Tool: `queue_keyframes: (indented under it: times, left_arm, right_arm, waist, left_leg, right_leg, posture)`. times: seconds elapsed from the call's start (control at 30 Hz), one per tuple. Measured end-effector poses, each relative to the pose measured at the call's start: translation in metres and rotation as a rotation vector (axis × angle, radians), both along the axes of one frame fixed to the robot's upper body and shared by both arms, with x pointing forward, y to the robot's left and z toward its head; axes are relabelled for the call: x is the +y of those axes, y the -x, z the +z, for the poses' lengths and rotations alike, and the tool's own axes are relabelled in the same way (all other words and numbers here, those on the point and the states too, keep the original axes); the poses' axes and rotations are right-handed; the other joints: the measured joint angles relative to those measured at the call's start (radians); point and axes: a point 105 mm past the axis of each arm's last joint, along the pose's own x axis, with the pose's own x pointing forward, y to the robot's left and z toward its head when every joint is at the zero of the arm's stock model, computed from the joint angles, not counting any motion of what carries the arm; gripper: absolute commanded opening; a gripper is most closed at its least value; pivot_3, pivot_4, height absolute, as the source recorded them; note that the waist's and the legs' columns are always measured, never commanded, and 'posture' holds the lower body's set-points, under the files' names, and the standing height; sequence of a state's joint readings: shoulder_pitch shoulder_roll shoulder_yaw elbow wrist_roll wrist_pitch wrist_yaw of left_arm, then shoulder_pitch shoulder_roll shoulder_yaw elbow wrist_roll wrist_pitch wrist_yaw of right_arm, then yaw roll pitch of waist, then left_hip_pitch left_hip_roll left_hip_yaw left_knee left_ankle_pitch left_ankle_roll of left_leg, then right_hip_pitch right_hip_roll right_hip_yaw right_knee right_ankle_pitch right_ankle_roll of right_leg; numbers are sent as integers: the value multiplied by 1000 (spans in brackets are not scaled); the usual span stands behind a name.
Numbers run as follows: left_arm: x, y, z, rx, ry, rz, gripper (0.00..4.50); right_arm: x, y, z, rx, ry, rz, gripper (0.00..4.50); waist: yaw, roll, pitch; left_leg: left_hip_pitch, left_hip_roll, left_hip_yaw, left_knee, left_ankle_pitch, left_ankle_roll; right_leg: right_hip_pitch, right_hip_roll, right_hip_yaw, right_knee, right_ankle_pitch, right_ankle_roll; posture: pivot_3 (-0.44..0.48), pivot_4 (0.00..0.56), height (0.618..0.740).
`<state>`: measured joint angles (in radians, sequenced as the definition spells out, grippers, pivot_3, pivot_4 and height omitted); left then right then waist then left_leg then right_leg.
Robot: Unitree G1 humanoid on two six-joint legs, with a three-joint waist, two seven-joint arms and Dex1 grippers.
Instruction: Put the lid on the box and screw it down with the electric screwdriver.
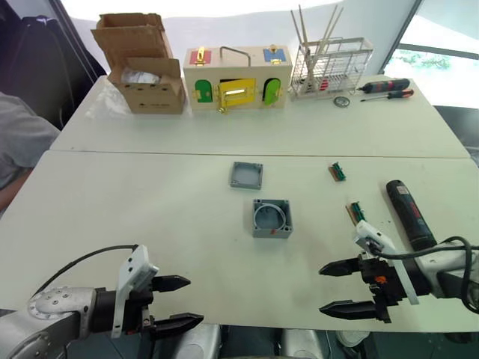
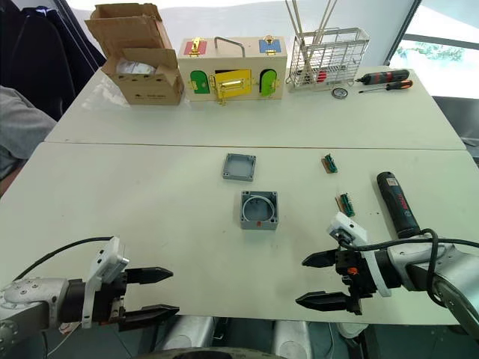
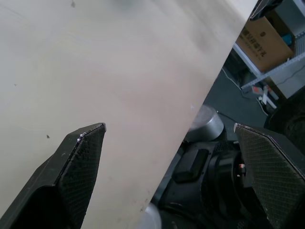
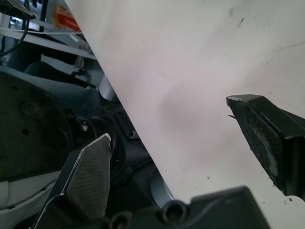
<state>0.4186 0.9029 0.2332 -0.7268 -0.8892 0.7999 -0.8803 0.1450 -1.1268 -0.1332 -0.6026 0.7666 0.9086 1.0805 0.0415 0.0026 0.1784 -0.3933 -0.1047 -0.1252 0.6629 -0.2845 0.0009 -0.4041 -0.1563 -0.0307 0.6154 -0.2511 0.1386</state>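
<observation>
Both grippers, left (image 1: 178, 303) and right (image 1: 338, 287), are wide apart, holding nothing. The box (image 1: 271, 218) and lid (image 1: 245, 175) sit far ahead; the screwdriver (image 1: 409, 213) lies beside the right one.

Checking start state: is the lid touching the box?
Apart. In the left eye view a strip of bare table shows between the lid and the box; the lid lies farther from the robot.

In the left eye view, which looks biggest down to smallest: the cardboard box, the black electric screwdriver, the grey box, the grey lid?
1. cardboard box
2. electric screwdriver
3. grey box
4. lid, though it lies farther from the camera, so the gap is unsure.
</observation>
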Motion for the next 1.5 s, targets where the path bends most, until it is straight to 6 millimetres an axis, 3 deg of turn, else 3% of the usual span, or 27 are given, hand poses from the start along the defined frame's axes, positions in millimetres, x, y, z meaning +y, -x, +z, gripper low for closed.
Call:
queue_keyframes:
  times: [0.47, 0.77, 0.83, 1.0, 1.1, 1.2, 1.3, 1.5]
  left_arm:
    - [0, -8, 4, -40, -12, 7, 4452]
    - [6, -27, 8, -98, -67, 20, 4452]
    - [12, -43, 18, -136, -114, 19, 4452]
    - [23, -91, 68, -267, -192, -4, 4452]
    - [6, -120, 108, -370, -205, -87, 4452]
    - [-27, -136, 124, -430, -192, -211, 4452]
    - [-60, -142, 112, -432, -212, -347, 4452]
    - [-112, -124, 73, -373, -237, -610, 4452]
  right_arm:
    - [7, -10, 1, -51, -26, -68, 4500]
    - [12, -21, 7, -115, -49, -97, 4500]
    - [12, -28, 12, -136, -51, -115, 4500]
    - [12, -48, 38, -212, -94, -165, 4500]
    - [14, -56, 49, -255, -109, -179, 4500]
    - [15, -58, 48, -259, -116, -196, 4500]
    - [14, -57, 44, -252, -113, -223, 4500]
    - [16, -49, 38, -239, -100, -242, 4500]
  waist:
    - [0, 0, 1]
    - [-1, -1, 2]
    - [2, -1, 2]
    - [0, -1, 4]
    - [-2, -2, 5]
    - [-3, -3, 5]
    - [-7, -3, 5]
    - [-9, -4, 6]
  left_leg:
    - [0, 1, 1, 0, 0, 0]
    - [0, 1, 1, 0, 0, 0]
    - [0, 2, 0, 0, 1, -1]
    - [-1, 1, -1, 0, 1, -1]
    - [-1, -1, -1, 0, 1, -2]
    - [-1, -1, 0, 0, 4, -7]
    - [-2, -1, 1, -1, 4, -7]
    - [-4, 0, 1, 1, 4, -7]
  right_leg:
    - [-1, 1, 1, 0, 0, 0]
    - [-1, 2, 1, 1, 0, 0]
    - [-1, 2, 1, 1, 1, -1]
    - [-2, 4, 1, 1, 3, 1]
    - [-2, 4, 1, 1, 5, 5]
    - [-1, 4, 1, 0, 6, 6]
    - [-2, 3, 1, -1, 6, 6]
    - [-4, 4, 1, 0, 6, 6]
  posture:
    - [0, 150, 740]
    - [0, 150, 740]
    - [0, 150, 740]
    - [0, 150, 740]
    - [0, 150, 740]
    - [0, 150, 740]
    - [0, 150, 740]
    - [0, 150, 740]
